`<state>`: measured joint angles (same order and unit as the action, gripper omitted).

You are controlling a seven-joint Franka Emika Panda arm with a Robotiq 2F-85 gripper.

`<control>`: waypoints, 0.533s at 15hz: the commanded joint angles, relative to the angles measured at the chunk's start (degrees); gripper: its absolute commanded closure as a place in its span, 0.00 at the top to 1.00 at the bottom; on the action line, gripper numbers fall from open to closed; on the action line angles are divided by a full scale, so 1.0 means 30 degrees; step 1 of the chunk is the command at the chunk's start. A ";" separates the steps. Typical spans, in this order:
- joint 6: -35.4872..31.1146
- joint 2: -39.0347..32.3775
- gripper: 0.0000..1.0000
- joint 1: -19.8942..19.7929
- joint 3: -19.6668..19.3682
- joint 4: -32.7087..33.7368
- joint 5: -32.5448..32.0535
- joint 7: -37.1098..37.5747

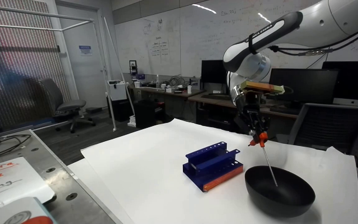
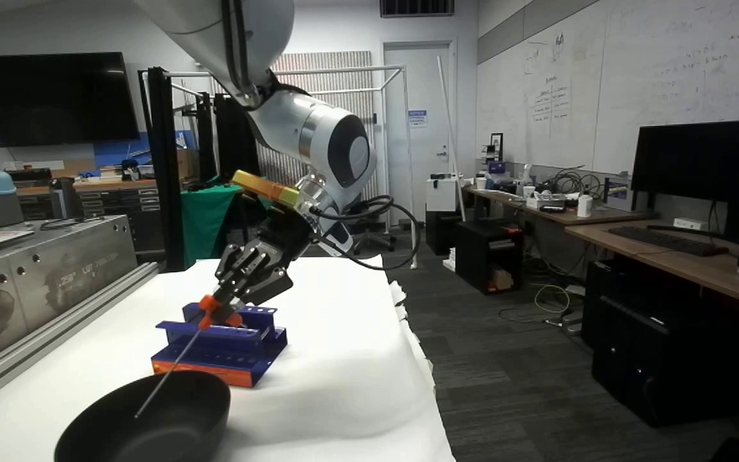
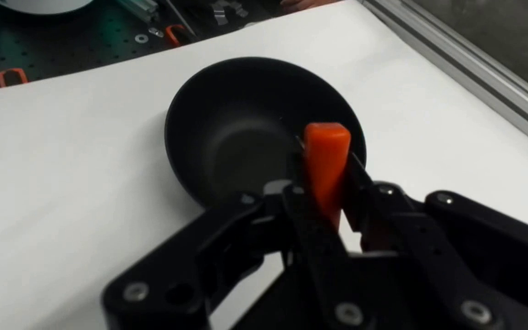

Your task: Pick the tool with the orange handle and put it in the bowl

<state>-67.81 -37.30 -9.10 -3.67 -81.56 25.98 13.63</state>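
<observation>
The tool with the orange handle (image 1: 263, 139) hangs tilted from my gripper (image 1: 257, 136), its thin metal shaft pointing down. My gripper also shows in an exterior view (image 2: 225, 305) and is closed around the handle. In the wrist view, the orange handle (image 3: 327, 151) sits between both fingers; the shaft is mostly hidden there. The black bowl (image 1: 272, 205) stands on the white-covered table below. In both exterior views the shaft's tip appears within the bowl's opening; I cannot tell whether it touches the inside. The wrist view shows the bowl (image 3: 245, 160) with nothing visible lying in it.
A blue tool rack (image 1: 211, 168) with an orange front strip stands beside the bowl, close to its rim. It also shows in an exterior view (image 2: 222, 353). A metal beam (image 2: 55, 276) runs along one table edge. A chair (image 1: 331, 127) stands behind the table.
</observation>
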 commanded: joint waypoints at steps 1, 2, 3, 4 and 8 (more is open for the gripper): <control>-0.1855 0.0630 0.12 0.0412 -0.0326 -0.1776 -0.0978 -0.1231; -0.2325 0.0560 0.12 0.0461 -0.0301 -0.2029 -0.1415 -0.1607; -0.2721 0.0536 0.13 0.0493 -0.0266 -0.2323 -0.1765 -0.1857; -0.2996 0.0560 0.13 0.0552 -0.0210 -0.2653 -0.2230 -0.2254; -0.3567 0.0615 0.27 0.0764 -0.0113 -0.3618 -0.3455 -0.3057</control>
<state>-76.21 -37.31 -7.92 -3.68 -88.88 17.94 6.71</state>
